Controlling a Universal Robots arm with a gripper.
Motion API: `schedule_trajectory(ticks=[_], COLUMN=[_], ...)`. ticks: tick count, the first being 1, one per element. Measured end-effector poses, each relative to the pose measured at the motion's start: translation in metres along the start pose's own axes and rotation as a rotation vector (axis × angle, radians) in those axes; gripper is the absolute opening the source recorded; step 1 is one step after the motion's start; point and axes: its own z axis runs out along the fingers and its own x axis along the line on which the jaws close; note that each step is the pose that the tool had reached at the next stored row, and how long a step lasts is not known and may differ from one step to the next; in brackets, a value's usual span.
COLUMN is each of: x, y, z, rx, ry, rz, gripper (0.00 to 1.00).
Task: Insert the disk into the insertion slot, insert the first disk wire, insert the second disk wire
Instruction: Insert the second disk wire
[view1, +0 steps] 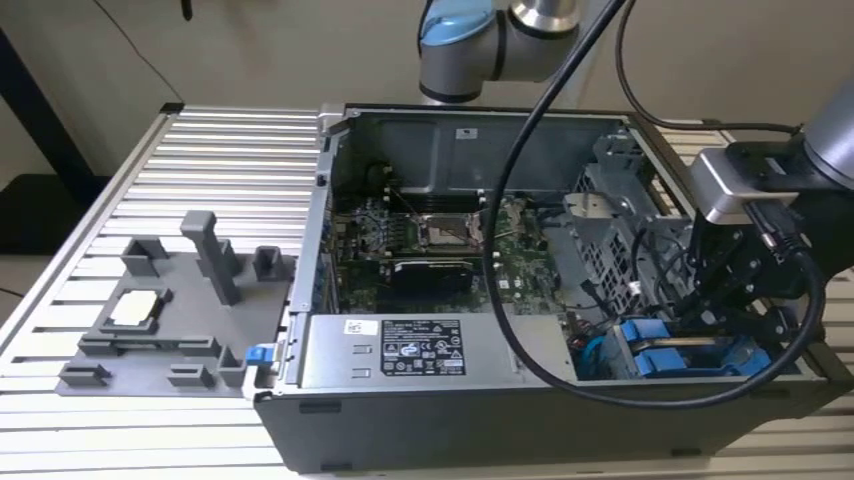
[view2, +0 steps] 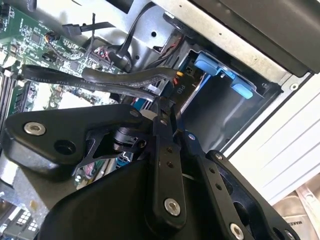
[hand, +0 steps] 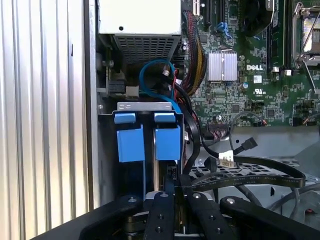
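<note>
Two blue-fronted carriers (hand: 150, 142) seated side by side in the grey drive cage (hand: 145, 106), gripper (view2: 167, 102) lowered beside them, jaws closed on a black cable connector (view2: 178, 89), disk itself not told apart.

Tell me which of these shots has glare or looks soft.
Second wrist view: daylight washes out the white ribbed surface, and the close black gripper looks soft. First wrist view: evenly lit, motherboard crisp, drive cage shadowed inside. Exterior view: slightly soft, dim inside the computer case.
</note>
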Motion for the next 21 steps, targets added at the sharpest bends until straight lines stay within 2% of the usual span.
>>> schedule_trajectory(ticks=[6, 7, 11, 15, 21], x=[-0.0001, 0.0000, -0.0007, -0.0005, -0.0026], y=[-0.0003, -0.0001, 0.0003, 0.0004, 0.0010], z=[0.0008, 0.0001, -0.0102, -0.0128, -0.0363], rx=[-0.0001, 0.0000, 0.0000, -0.0001, -0.0001], ry=[-0.0014, -0.0006, -0.0007, -0.0007, -0.0006], rz=[0.000, 0.000, 0.000, 0.000, 0.000], gripper=[0.17, 0.24, 0.24, 0.24, 0.24])
